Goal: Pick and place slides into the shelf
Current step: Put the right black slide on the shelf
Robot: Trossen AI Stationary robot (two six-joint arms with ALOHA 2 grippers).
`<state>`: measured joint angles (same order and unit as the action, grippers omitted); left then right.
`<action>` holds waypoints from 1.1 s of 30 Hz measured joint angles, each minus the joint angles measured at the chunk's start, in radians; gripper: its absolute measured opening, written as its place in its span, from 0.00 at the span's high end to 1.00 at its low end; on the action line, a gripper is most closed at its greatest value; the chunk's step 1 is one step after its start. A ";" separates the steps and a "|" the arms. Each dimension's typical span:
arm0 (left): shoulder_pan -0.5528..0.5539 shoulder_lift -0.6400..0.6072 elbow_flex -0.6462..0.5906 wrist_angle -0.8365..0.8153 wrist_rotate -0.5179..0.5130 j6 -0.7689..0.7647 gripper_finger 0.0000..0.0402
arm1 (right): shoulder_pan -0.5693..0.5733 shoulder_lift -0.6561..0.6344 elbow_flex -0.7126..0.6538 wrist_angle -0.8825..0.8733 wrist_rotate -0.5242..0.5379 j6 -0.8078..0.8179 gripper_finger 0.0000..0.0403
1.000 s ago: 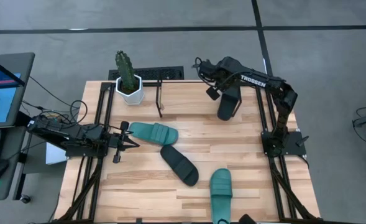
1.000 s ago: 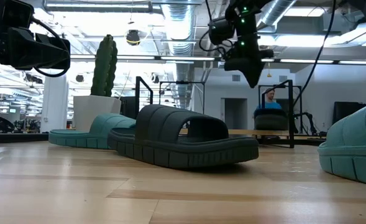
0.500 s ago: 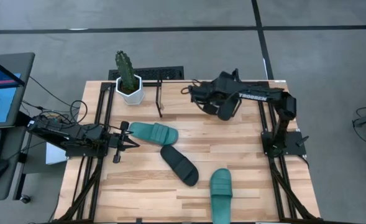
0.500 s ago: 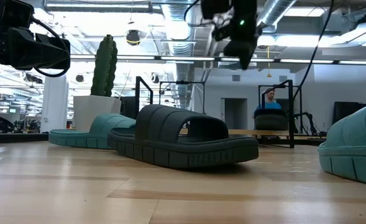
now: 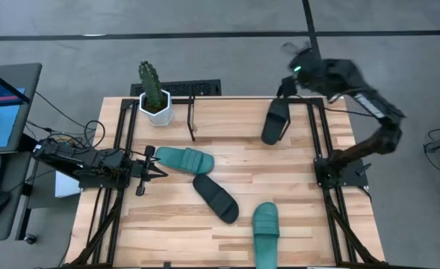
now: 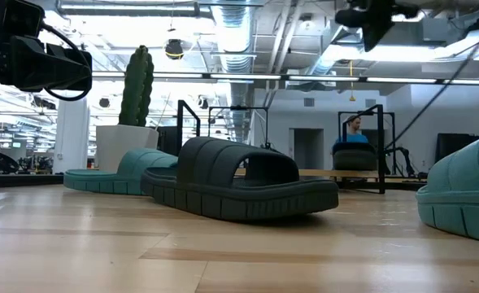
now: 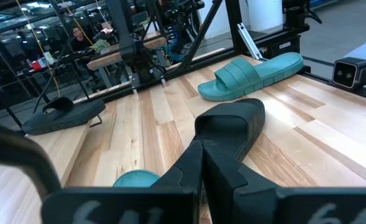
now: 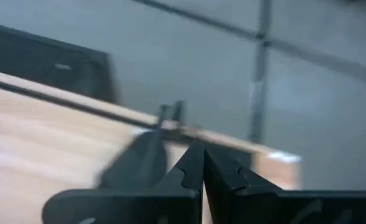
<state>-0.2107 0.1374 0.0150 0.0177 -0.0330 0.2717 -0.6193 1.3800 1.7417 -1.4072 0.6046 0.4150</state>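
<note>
The right gripper, fingers pressed together and empty, has swung up from over the table to about one o'clock, beyond the far edge. The black slide it hung over lies unmoved on the shelf. Left gripper stays closed at nine o'clock, beside the teal slide.

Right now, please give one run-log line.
left hand: shut, waiting | right hand: shut, empty, raised at far edge | black slide: on shelf | three slides: on table
</note>
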 joint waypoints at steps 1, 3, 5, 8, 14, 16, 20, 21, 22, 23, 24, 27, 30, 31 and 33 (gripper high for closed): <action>0.000 0.000 0.000 0.000 0.000 -0.002 1.00 | -0.044 -0.026 -0.024 0.036 -0.077 -0.006 1.00; 0.000 0.000 0.000 0.000 0.000 -0.001 1.00 | -0.129 -0.057 -0.079 0.081 -0.209 -0.004 1.00; 0.000 0.000 0.000 0.000 0.000 0.002 1.00 | -0.209 -0.062 -0.136 0.077 -0.279 0.004 1.00; 0.000 0.000 0.000 0.000 0.000 -0.002 1.00 | -0.320 -0.062 -0.225 0.072 -0.344 0.004 1.00; 0.000 0.004 0.000 -0.001 0.001 -0.002 1.00 | -0.382 -0.007 -0.254 0.071 -0.423 -0.006 1.00; 0.000 0.005 0.000 0.000 0.001 -0.001 1.00 | -0.383 0.025 -0.248 0.063 -0.428 0.013 1.00; 0.000 0.008 0.000 -0.001 0.001 0.000 1.00 | -0.395 0.045 -0.218 0.053 -0.421 0.035 1.00; 0.000 0.007 0.000 0.000 0.001 -0.002 1.00 | -0.401 0.046 -0.219 0.065 -0.425 0.037 1.00; 0.000 0.007 0.000 0.000 0.001 -0.002 1.00 | -0.407 0.045 -0.221 0.087 -0.435 0.037 1.00; 0.000 0.008 0.000 -0.001 0.001 -0.001 1.00 | -0.412 0.035 -0.224 0.119 -0.445 0.026 1.00; 0.000 0.007 0.000 0.000 0.001 0.002 1.00 | -0.416 0.017 -0.230 0.159 -0.449 0.002 1.00; 0.000 0.008 0.000 0.000 0.001 -0.001 1.00 | -0.419 -0.041 -0.271 0.364 -0.484 -0.081 1.00; 0.000 0.008 0.000 0.000 0.001 0.000 1.00 | -0.420 -0.113 -0.369 0.670 -0.685 -0.176 1.00; 0.000 0.008 0.000 0.000 0.001 0.002 1.00 | -0.425 -0.139 -0.409 0.776 -0.762 -0.200 1.00; 0.000 0.008 0.000 0.000 0.001 0.002 1.00 | -0.442 -0.189 -0.502 0.982 -0.890 -0.229 1.00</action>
<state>-0.2108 0.1452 0.0147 0.0174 -0.0322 0.2732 -1.0617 1.1910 1.2402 -0.4256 -0.2853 0.1865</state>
